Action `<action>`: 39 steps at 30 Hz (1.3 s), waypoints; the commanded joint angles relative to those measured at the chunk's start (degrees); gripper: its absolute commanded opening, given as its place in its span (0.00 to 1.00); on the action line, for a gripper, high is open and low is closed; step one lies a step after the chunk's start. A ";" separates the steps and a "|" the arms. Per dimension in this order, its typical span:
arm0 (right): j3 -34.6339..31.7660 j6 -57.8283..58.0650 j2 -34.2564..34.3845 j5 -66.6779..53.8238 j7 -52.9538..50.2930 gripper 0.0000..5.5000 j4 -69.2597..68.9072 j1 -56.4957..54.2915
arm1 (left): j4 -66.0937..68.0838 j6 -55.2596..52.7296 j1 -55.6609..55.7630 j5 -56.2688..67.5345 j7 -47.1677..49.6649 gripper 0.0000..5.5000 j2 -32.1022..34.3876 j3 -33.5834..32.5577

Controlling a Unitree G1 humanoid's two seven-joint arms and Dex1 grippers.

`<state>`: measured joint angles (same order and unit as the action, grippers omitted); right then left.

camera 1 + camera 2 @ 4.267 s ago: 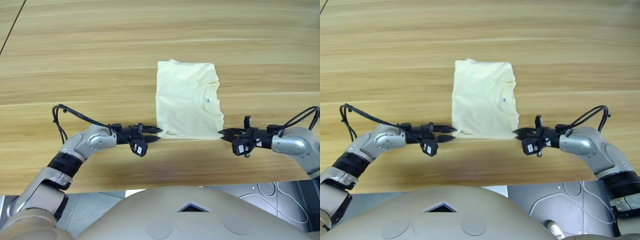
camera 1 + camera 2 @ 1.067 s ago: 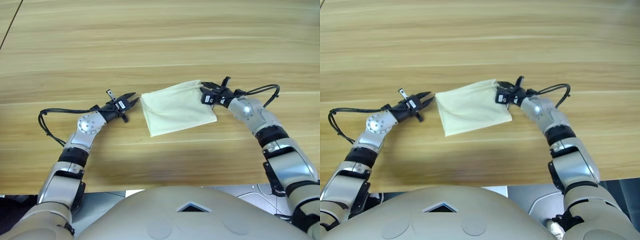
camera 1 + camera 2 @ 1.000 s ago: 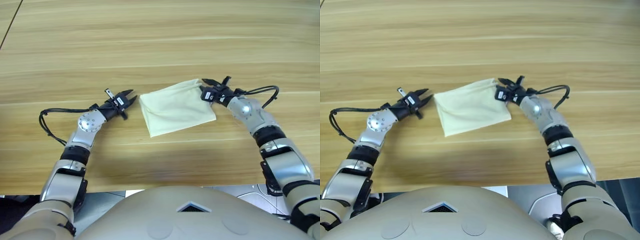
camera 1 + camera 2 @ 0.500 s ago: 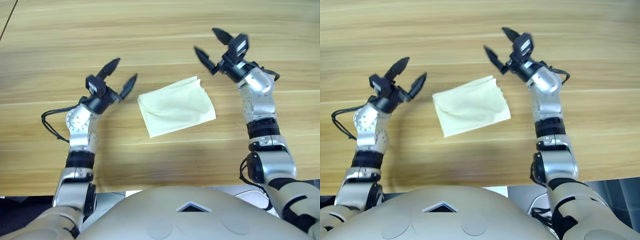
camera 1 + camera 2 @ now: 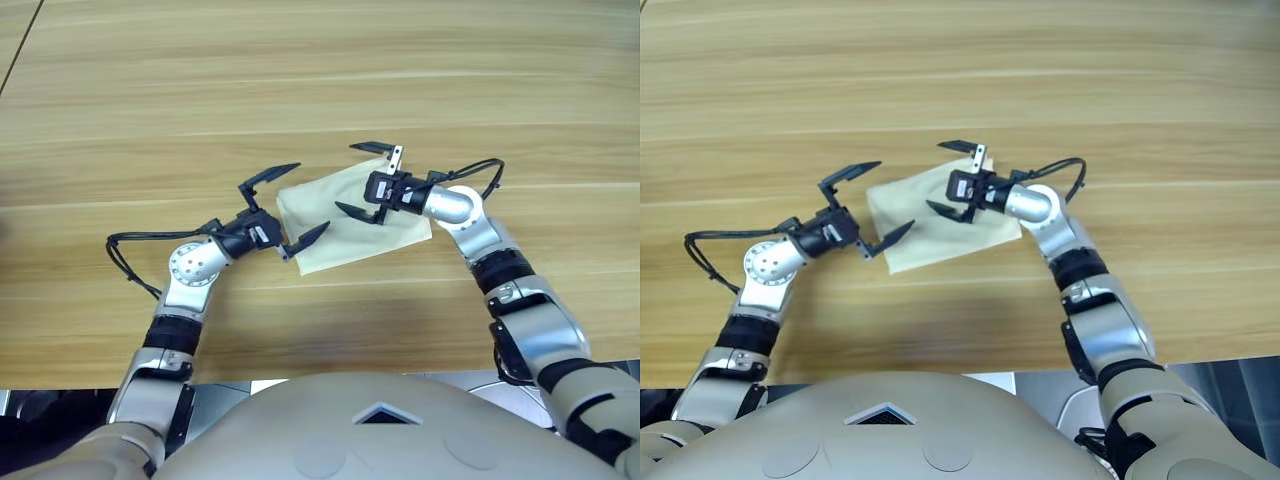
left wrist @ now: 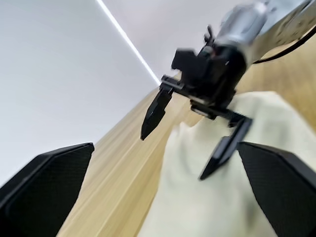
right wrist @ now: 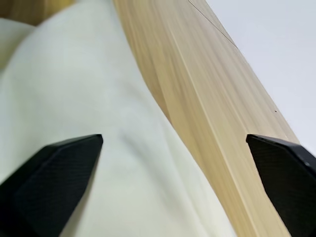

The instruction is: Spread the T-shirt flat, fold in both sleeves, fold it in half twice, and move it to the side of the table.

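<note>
Wood of the table (image 5: 330, 320) runs bare along the near edge; just beyond it, left of centre, the left gripper (image 5: 313, 195) sits low over the tabletop with its 2 fingers spread wide, gripping nothing; 1 fingertip lies over the near left part of the T-shirt (image 5: 360, 240), the other reaches past the shirt's far left edge over bare wood; whether either tip touches the cloth cannot be told.

The T-shirt, pale yellow and folded into 1 compact rectangle, lies flat near the middle of the table, turned askew to the wood grain; neither gripper has hold of it.

Farther on, the right gripper (image 5: 345, 176) hangs over the shirt's far right part, pointing toward the robot's left; its 2 fingers also stand wide apart with nothing held, 1 tip over the shirt's middle, the other just past its far edge; the 2 grippers face each other across the cloth. The left wrist view looks across the cloth at the opposite gripper; the right wrist view has cloth spread between its own fingers and a strip of wood beside it.

Beyond the shirt the tabletop stretches away, with 1 dark seam (image 5: 22, 50) crossing its far left corner.
</note>
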<state>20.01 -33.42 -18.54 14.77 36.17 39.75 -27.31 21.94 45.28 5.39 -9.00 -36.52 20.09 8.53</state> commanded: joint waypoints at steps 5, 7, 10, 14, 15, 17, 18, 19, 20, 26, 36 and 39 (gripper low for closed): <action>0.91 -0.13 2.96 -0.21 -0.28 0.98 -0.45 -2.35 | 3.64 0.28 1.69 -28.54 15.63 0.98 6.22 8.77; 1.20 0.33 4.06 0.36 -0.91 0.98 0.16 -3.19 | 1.30 0.98 0.02 -30.18 14.31 0.98 8.52 11.52; 2.01 0.69 5.91 1.19 -1.76 0.98 0.90 -4.22 | -1.55 0.73 -0.82 -30.64 13.45 0.98 11.35 13.70; 4.56 1.79 8.73 5.66 -6.07 0.98 6.01 -7.15 | -3.40 -0.41 -0.15 -30.06 13.75 0.98 13.16 14.95; 5.24 1.95 9.20 6.91 -7.24 0.98 7.47 -7.69 | -3.54 -0.68 0.02 -29.99 14.00 0.98 13.38 15.17; 6.96 2.21 10.24 9.72 -9.86 0.98 11.16 -8.51 | -3.33 -1.07 0.57 -29.93 14.55 0.98 13.63 15.50; 7.61 2.10 10.76 10.50 -10.54 0.98 12.85 -8.73 | -3.12 -1.22 0.88 -29.95 14.87 0.98 13.68 15.62; 8.26 2.00 11.28 11.18 -11.30 0.98 14.83 -8.90 | -2.81 -1.43 1.22 -29.90 15.15 0.98 13.71 15.74; 8.78 1.85 11.64 11.64 -12.05 0.98 16.59 -9.12 | -2.49 -1.58 1.55 -29.98 15.48 0.98 13.76 15.87; 9.58 2.41 13.16 12.48 -17.17 0.98 26.17 -11.68 | -4.46 -1.52 0.85 -28.89 15.51 0.98 15.06 16.47; 9.72 3.39 15.11 12.48 -20.74 0.98 31.74 -12.78 | -18.84 -1.52 -7.77 -18.08 1.96 0.98 27.28 18.84; 9.63 3.55 15.60 12.31 -21.16 0.98 32.31 -12.68 | -22.07 -2.68 -6.57 -11.58 2.10 0.98 28.78 14.77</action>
<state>28.03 -33.86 -2.71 24.20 13.83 68.51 -42.25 0.89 44.06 -0.74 -22.07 -32.41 47.24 24.55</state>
